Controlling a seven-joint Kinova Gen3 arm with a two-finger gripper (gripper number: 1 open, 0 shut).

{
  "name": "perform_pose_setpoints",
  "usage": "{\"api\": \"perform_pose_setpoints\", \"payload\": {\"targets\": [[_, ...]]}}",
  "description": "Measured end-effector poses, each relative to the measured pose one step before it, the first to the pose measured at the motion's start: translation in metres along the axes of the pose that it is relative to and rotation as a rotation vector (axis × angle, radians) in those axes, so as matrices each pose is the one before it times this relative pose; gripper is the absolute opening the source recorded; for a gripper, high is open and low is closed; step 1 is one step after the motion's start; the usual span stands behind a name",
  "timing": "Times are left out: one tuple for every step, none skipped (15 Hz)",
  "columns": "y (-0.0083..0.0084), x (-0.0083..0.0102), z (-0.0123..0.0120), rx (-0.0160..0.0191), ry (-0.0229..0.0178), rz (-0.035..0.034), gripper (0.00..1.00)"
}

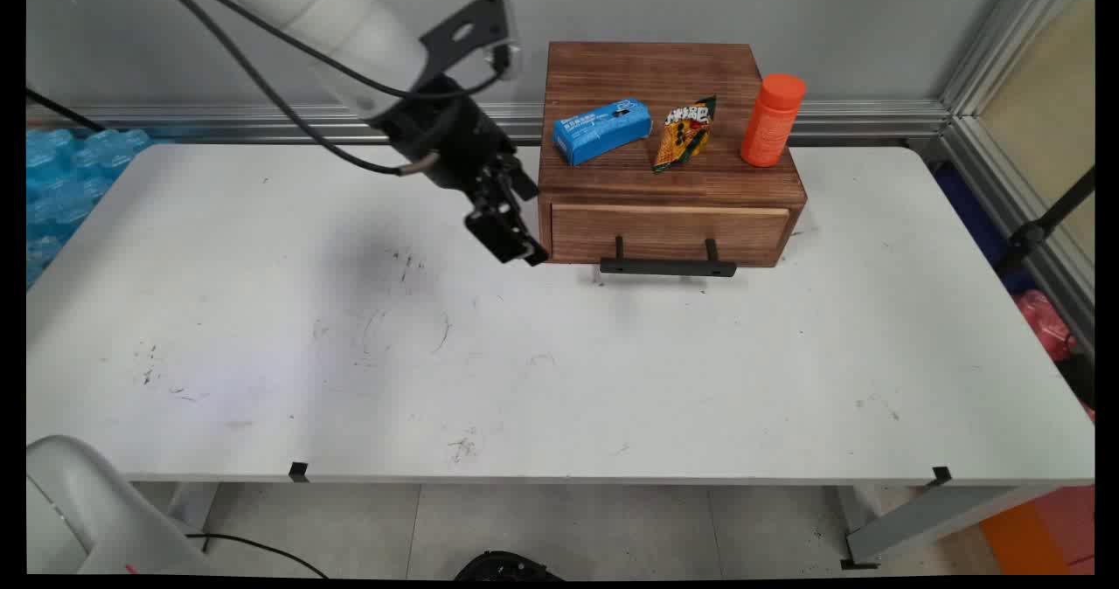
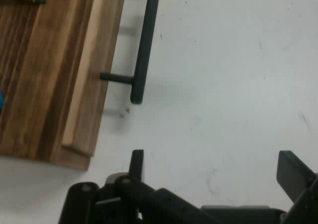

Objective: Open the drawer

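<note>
Hovering just left of the wooden box (image 1: 669, 148) at centre top of the main view, the gripper (image 1: 511, 239) hangs above the table (image 1: 559, 370) with its fingers spread wide and nothing between them. In the hand view the two fingertips (image 2: 136, 160) stand well apart at the bottom edge, over bare table, with the box's corner at left and the black handle (image 2: 141, 50) of its drawer (image 1: 669, 231) running down the upper middle.

On the box's top lie a blue carton (image 1: 601, 130), a snack packet (image 1: 684, 133) and, at its right edge, an upright orange bottle (image 1: 772, 120).

Risks, as I judge them: the gripper sits very near the box's left front corner, so a sideways drift could knock the box and shift it on the table. A jolt of that kind could topple the bottle, which stands tall and close to the edge. The hanging cables (image 1: 288, 108) could also drag if the arm swings right over the box.
</note>
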Motion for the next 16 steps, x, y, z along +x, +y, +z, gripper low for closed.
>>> {"api": "perform_pose_setpoints", "payload": {"targets": [[-0.0003,0.00389,0.00537,0.00183,0.00173,0.00195,1.0],[-0.0004,0.00365,0.00547,0.00187,0.00139,0.00167,1.0],[-0.00027,0.00292,0.00428,0.00188,0.00156,0.00162,1.0],[-0.00024,0.00438,0.00698,0.00294,0.00122,0.00243,1.0],[-0.00021,0.00281,0.00479,0.00251,0.00112,0.00176,1.0],[-0.00025,0.00404,0.00802,0.00489,0.00068,0.00286,1.0],[-0.00019,0.00356,0.00735,0.00449,0.00099,0.00302,1.0],[-0.00011,0.00397,0.00813,0.00508,0.0011,0.00412,1.0],[0.0001,0.00363,0.00726,0.00388,0.00086,0.00595,1.0],[-0.00008,0.00416,0.00949,0.00514,0.00156,0.00827,1.0],[-0.00014,0.00314,0.0071,0.00343,0.00105,0.00722,1.0],[-0.00031,0.00313,0.00701,0.00311,0.00196,0.00774,1.0],[-0.00063,0.00376,0.00965,0.00408,0.00066,0.01055,1.0],[-0.00052,0.00242,0.00672,0.00276,0.00057,0.00735,1.0],[-0.00055,0.002,0.00678,0.00196,-0.0001,0.00732,1.0],[-0.00062,0.00248,0.00904,0.00198,-0.00126,0.01102,1.0]]}}
